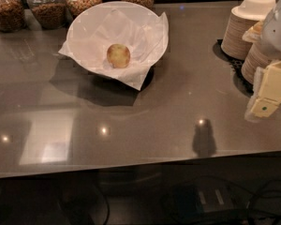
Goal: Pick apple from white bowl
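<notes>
The apple [118,56] is small, round and yellowish-tan. It lies in the middle of the white bowl [84,20], which is wide and lined with crinkled white paper whose corners hang over the rim. The bowl stands at the back left of the grey counter [145,121]. The gripper [268,95] is at the right edge of the view, cream-coloured, hanging above the counter well to the right of the bowl and apart from it. It holds nothing that I can see.
Several glass jars of grains [47,6] line the back edge behind the bowl. Stacks of beige paper bowls [246,25] stand on a black mat at the back right, just behind the arm. The counter's front edge runs across the lower part of the view.
</notes>
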`<state>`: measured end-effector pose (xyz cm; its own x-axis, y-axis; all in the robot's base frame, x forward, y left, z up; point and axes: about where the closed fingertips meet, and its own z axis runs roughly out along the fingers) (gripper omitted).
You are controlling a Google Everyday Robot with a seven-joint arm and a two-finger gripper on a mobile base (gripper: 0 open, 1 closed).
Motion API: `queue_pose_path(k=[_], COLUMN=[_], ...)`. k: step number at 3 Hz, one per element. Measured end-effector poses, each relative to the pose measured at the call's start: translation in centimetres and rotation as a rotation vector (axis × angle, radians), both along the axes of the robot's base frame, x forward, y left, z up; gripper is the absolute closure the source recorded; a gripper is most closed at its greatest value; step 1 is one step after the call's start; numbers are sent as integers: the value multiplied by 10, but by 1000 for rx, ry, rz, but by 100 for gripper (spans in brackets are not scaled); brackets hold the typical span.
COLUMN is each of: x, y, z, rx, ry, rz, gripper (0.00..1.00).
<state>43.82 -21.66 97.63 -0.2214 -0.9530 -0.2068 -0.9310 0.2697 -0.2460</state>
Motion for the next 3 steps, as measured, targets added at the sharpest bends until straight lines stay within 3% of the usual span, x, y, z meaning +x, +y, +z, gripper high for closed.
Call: queue_pose_path(k=[2, 3], x=[3, 13], y=[3, 16], z=[2, 1], rx=[14, 74], ry=[-14, -42], rz=[3, 21], gripper=[0, 0])
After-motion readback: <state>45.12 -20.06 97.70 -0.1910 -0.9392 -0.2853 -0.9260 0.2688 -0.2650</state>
